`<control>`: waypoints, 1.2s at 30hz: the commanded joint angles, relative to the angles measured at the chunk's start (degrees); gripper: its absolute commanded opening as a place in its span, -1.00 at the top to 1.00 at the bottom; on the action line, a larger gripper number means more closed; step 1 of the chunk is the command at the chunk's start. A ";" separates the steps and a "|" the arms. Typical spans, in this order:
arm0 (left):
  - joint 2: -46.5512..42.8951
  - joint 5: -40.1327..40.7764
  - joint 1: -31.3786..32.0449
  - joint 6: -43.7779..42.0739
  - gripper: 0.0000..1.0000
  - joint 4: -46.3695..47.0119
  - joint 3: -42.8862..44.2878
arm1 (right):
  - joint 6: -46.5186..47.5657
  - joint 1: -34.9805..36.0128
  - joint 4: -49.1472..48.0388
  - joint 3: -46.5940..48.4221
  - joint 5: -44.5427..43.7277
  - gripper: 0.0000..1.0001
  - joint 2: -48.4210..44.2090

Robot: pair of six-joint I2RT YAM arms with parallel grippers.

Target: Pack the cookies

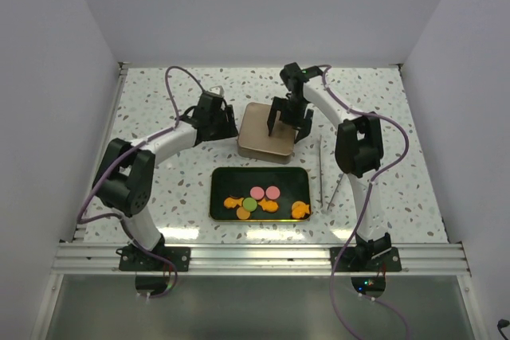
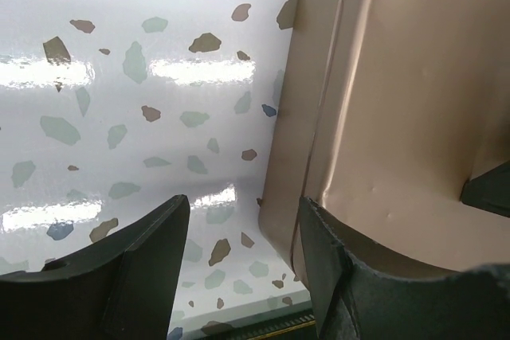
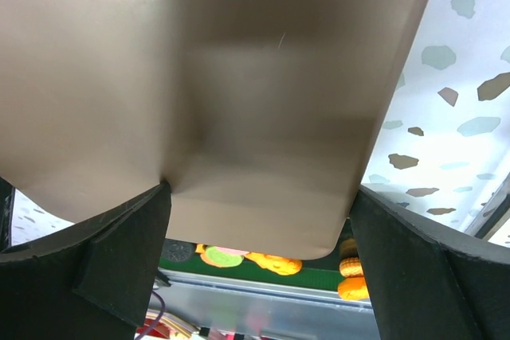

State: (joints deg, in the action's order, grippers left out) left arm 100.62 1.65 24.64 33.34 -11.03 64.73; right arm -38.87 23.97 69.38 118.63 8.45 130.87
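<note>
Lying in a black tray (image 1: 231, 181) near the front of the speckled worktop (image 1: 151, 101), the cookies (image 1: 263, 201) are sitting in a loose cluster: two pink rounds, one green and several orange, with one orange piece off to the right. Just behind the tray a tan tin (image 1: 259, 147) is resting on the worktop. The right claw (image 1: 288, 131) is hanging over the tin, spread wide with one finger showing over its top and the other at its right edge in the right wrist view; whether they are pressing on it is unclear. The left claw (image 2: 243, 260) is sitting at the tin's left edge, spread, one finger over bare worktop and the other against the tin's side.
</note>
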 commanded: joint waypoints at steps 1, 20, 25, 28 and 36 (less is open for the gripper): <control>-4.46 0.02 1.37 -0.21 -0.26 0.48 -0.22 | -0.06 1.52 -0.21 -0.41 3.24 -0.90 -1.32; 2.03 -6.31 1.55 -1.53 -0.27 1.19 2.15 | 0.20 -0.23 -4.16 1.08 3.42 -0.90 -0.18; 2.31 -6.40 1.46 -1.88 -0.27 -0.40 2.59 | 0.20 -1.03 -4.96 1.96 4.30 -0.90 -0.79; 0.20 -5.09 1.37 -2.58 -0.28 -1.88 4.00 | 0.29 -1.20 -5.40 2.13 4.03 -0.90 -2.80; -6.13 -3.15 -1.35 -3.20 -0.35 -7.95 10.85 | 0.29 -1.29 -4.87 3.01 2.55 -0.90 -8.96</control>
State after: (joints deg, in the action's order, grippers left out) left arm 100.31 -3.18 25.10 31.68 -16.58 71.16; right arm -38.89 22.74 65.80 118.30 11.31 129.08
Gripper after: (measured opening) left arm 0.667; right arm 0.949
